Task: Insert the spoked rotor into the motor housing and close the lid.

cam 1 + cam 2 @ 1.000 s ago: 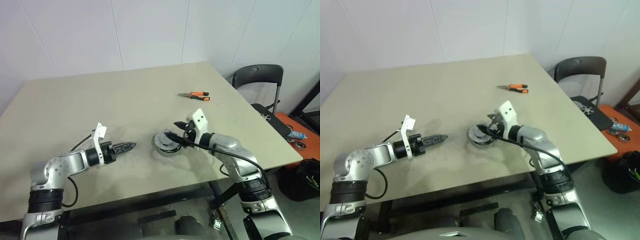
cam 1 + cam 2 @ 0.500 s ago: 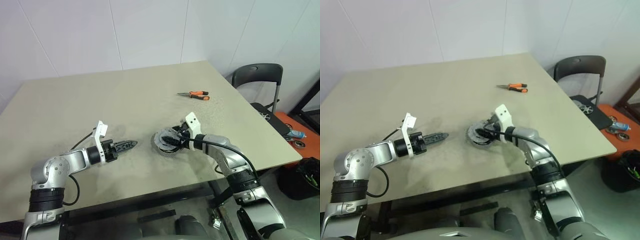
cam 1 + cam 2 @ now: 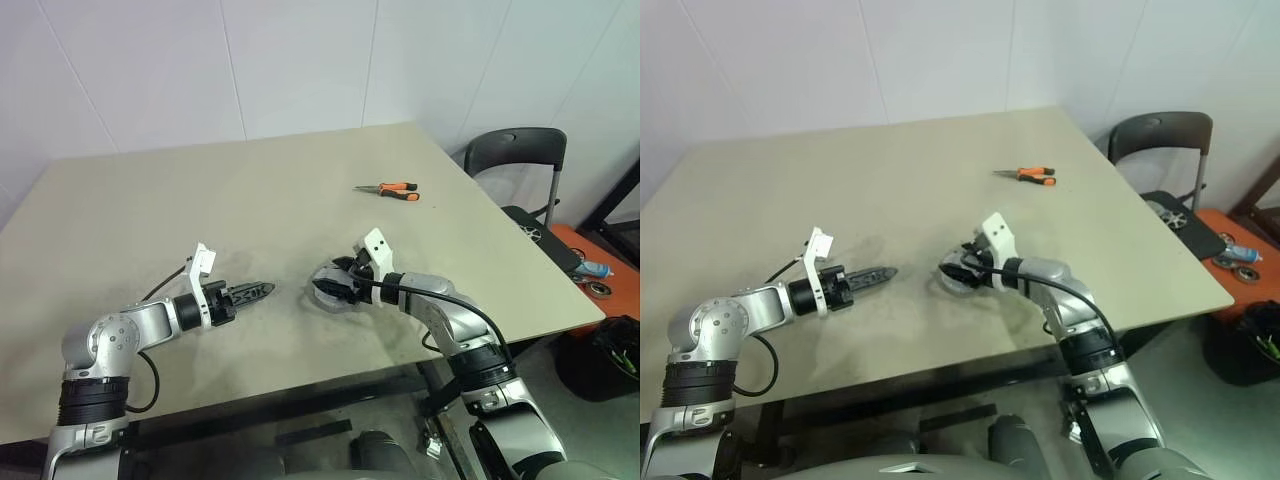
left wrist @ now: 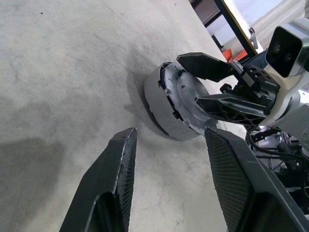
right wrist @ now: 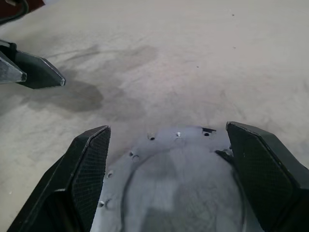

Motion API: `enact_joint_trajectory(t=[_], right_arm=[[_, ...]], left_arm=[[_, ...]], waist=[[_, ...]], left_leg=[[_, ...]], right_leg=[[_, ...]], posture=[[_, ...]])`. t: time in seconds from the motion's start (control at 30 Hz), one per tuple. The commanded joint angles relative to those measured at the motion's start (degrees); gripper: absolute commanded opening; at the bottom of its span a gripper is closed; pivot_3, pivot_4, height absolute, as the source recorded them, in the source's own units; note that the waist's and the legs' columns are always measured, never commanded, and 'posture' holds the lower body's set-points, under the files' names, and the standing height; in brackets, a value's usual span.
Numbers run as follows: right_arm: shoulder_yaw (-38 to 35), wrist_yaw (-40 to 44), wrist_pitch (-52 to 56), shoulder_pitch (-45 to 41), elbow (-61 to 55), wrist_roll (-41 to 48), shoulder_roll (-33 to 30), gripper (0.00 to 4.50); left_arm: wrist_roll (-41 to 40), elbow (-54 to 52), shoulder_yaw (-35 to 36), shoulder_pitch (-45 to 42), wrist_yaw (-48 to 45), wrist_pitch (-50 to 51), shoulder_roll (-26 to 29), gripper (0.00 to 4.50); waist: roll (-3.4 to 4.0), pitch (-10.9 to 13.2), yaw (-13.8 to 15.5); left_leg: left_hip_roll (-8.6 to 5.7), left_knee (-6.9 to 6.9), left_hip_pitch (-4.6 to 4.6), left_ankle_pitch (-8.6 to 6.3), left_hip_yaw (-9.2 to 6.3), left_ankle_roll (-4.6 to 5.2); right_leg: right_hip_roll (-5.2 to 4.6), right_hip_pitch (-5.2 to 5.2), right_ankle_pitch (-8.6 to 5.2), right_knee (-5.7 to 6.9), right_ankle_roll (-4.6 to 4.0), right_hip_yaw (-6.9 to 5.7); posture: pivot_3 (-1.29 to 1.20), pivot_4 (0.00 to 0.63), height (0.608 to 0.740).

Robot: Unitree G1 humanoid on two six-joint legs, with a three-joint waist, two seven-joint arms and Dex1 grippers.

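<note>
The motor housing (image 3: 334,292) is a round grey body resting on the table, right of centre. The lid (image 4: 179,107), a dull grey disc with a notched edge, lies on top of it. The spoked rotor is hidden. My right gripper (image 3: 331,285) is low over this stack. It is open, with its wide-spread fingers (image 5: 87,164) flanking the lid; I cannot tell whether they touch it. My left gripper (image 3: 262,291) hovers a short way to the left, pointing at the housing. It is open with nothing between its fingers (image 4: 120,159).
Orange-handled pliers (image 3: 388,189) lie farther back on the table. A black chair (image 3: 515,152) stands past the table's right edge, with small parts on an orange surface (image 3: 588,268) beside it. Bare tabletop (image 3: 200,200) stretches to the back and left.
My right gripper has sunk and shifted slightly left, so its fingers now straddle the lid instead of hovering above it. The left arm has not moved.
</note>
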Motion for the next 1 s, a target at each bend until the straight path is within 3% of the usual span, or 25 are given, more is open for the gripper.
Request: enact_joint_trajectory(t=[0.03, 0.3, 0.7, 1.0], right_arm=[[-0.7, 0.2, -2.2, -0.7, 1.2, -0.9, -0.4, 4.47], [-2.5, -0.9, -1.6, -2.6, 3.7, -1.3, -1.4, 4.47], [3.4, 4.3, -1.2, 2.1, -8.5, -2.1, -2.8, 4.47], [2.6, 2.0, -4.1, 1.6, -4.8, -4.6, -2.8, 4.47]], left_arm=[[-1.1, -2.0, 1.3, -0.6, 0.2, -0.1, 0.1, 2.39], [-1.1, -1.9, 1.6, -0.2, -0.1, 0.0, 0.7, 2.39], [-0.9, -1.7, 1.3, -0.4, -0.1, -0.1, 0.7, 2.39], [-0.9, -1.7, 1.1, -0.7, 0.2, -0.1, 0.3, 2.39]], waist=[[-0.01, 0.0, 0.0], [0.0, 0.0, 0.0], [0.0, 0.0, -0.1], [0.0, 0.0, -0.1]], left_leg=[[0.0, 0.0, 0.0, 0.0, 0.0, 0.0], [0.0, 0.05, 0.03, 0.01, 0.0, -0.02], [-0.01, 0.12, 0.01, 0.01, -0.02, -0.01], [0.0, 0.12, 0.02, 0.01, -0.02, -0.01]], right_leg=[[0.0, 0.0, 0.0, 0.0, 0.0, 0.0], [0.0, 0.06, 0.01, 0.02, -0.01, 0.0], [0.0, 0.07, 0.02, 0.01, -0.01, -0.01], [0.01, 0.07, 0.02, 0.02, -0.01, -0.01]], posture=[[0.0, 0.0, 0.74], [0.0, 0.0, 0.74], [0.0, 0.0, 0.74], [0.0, 0.0, 0.74]])
